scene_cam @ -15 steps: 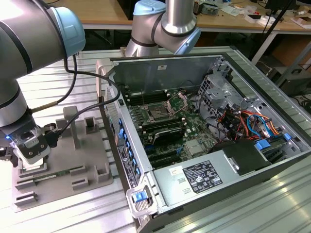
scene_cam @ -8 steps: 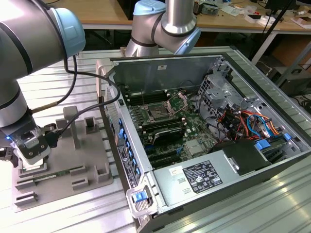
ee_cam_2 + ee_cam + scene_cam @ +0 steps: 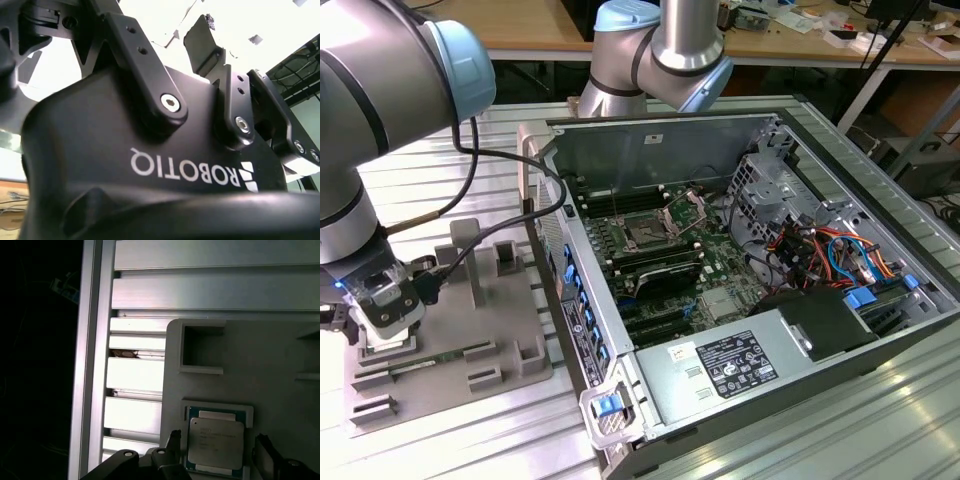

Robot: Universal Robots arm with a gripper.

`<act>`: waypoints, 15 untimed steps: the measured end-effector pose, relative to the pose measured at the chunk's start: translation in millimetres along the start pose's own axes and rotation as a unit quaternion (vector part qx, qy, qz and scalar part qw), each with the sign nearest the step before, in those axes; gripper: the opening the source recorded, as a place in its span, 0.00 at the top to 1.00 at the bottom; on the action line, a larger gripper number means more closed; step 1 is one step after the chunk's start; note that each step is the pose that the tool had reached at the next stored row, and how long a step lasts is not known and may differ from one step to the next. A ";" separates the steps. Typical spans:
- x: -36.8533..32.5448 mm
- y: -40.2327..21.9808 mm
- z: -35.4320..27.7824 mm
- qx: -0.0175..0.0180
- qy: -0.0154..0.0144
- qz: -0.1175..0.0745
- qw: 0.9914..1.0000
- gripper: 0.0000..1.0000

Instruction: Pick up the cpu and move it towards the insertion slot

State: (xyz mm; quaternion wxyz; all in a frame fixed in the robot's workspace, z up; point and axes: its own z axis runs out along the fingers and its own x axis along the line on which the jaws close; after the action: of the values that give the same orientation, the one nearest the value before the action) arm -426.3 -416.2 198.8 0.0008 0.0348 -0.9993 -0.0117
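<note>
Between the jaws, the cpu [image 3: 216, 440] lies flat in a shallow recess of the grey fixture plate [image 3: 280, 370], metal lid up. The gripper [image 3: 218, 454] stands wide, one finger [image 3: 173, 442] on each side of the chip, neither touching it. The part is judged light, rigid and thin, with a smooth lid. It is best held by two opposite green edges, with modest force. The insertion slot [image 3: 645, 235] sits well apart from the jaws, inside the open computer case [image 3: 660, 150].
</note>
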 end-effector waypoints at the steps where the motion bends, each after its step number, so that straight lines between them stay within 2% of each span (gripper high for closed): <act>1: 0.1 0.5 0.5 0.000 0.000 0.000 1.000 0.32; 6: 1.7 2.6 2.9 0.000 0.000 -0.001 1.000 0.32; 15: 1.8 2.7 10.2 0.000 0.000 -0.002 1.000 0.32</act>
State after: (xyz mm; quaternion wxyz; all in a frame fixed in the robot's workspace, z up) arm -428.3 -413.3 188.7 0.0009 0.0366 -0.9993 -0.0118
